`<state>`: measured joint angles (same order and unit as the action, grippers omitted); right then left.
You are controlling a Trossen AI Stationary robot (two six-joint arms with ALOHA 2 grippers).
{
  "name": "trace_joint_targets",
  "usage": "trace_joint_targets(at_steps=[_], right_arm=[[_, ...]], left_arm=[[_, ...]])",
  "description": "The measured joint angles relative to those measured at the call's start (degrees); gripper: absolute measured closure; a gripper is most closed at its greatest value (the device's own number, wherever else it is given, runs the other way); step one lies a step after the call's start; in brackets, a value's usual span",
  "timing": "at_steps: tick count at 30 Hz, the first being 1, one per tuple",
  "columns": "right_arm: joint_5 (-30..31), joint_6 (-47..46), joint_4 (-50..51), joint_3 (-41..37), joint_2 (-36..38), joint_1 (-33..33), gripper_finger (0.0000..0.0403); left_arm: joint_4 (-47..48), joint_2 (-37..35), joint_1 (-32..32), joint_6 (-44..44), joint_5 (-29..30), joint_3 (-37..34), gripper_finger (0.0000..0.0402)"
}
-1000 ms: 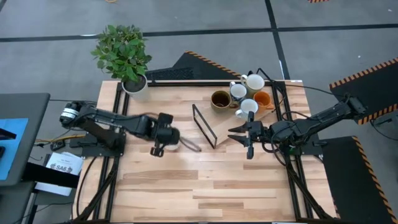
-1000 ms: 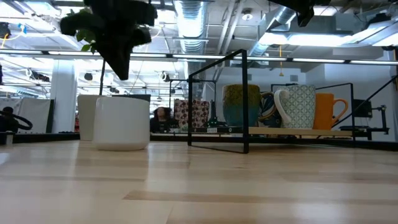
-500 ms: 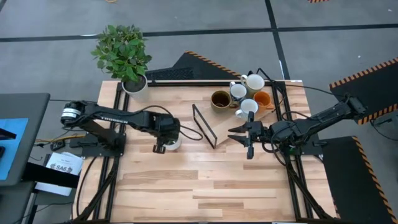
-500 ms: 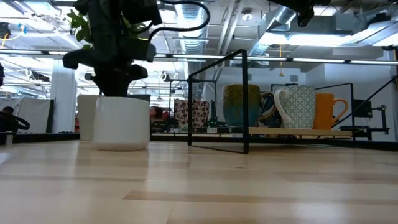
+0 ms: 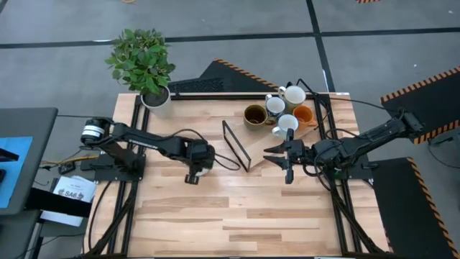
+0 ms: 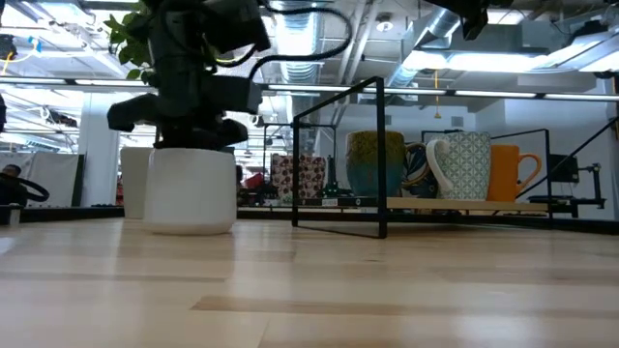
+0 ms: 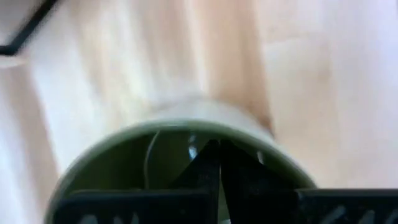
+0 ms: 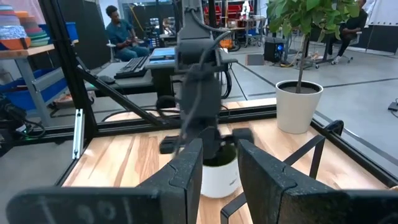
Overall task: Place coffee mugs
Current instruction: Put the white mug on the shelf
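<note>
A pale mug with a green inside (image 5: 205, 162) stands on the table left of a black wire frame (image 5: 237, 144); it also shows in the low view (image 6: 191, 188). My left gripper (image 5: 195, 160) is right over it, pointing down into its mouth (image 7: 186, 149), fingers close together. Five other mugs stand on a wooden tray at the far right: brown (image 5: 254, 115), blue-patterned (image 5: 275, 106), cream (image 5: 293, 95), white (image 5: 287, 124) and orange (image 5: 303, 114). My right gripper (image 5: 282, 158) hangs open and empty in front of the tray. My left gripper comes at the pale mug from above, pointing down, its fingertips (image 7: 214, 162) inside the rim (image 7: 186, 121). The fingers themselves hide the place of contact, so I cannot tell which part of the wall they have. The mug stands upright, its base at the table top (image 6: 191, 230).
A white pot with a green plant (image 5: 156, 97) stands at the far left corner. The wire frame stands between the pale mug and the tray. Bare wood lies along the near half of the table (image 5: 237, 216). People sit in the room beyond (image 8: 121, 31).
My left gripper has moved toward the table's right edge and come down onto the pale mug. The mug has shifted slightly to the right and stays upright. My right arm has kept still.
</note>
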<state>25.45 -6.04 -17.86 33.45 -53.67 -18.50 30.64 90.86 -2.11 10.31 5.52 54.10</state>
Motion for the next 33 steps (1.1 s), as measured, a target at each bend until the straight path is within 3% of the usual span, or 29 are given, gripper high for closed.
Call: trace_joint_targets(at_steps=[6,16,22,33], right_arm=[[0.00,0.00,-0.25,0.00,0.00,0.00,0.0275],[0.00,0.00,-0.57,0.00,0.00,0.00,0.0275],[0.00,0.29,-0.81,0.00,0.00,-0.33,0.0275],[0.00,1.05,-0.56,0.00,0.38,-0.69,0.0275]], left_arm=[[-0.05,6.90,-4.79,0.24,-0.71,6.74,0.0402],[-0.25,20.28,-11.54,6.92,-2.94,25.69,0.0402],[0.10,28.91,-13.11,11.65,-7.64,36.63,0.0402],[-1.51,44.10,-12.49,25.65,-8.20,57.58,0.0402]])
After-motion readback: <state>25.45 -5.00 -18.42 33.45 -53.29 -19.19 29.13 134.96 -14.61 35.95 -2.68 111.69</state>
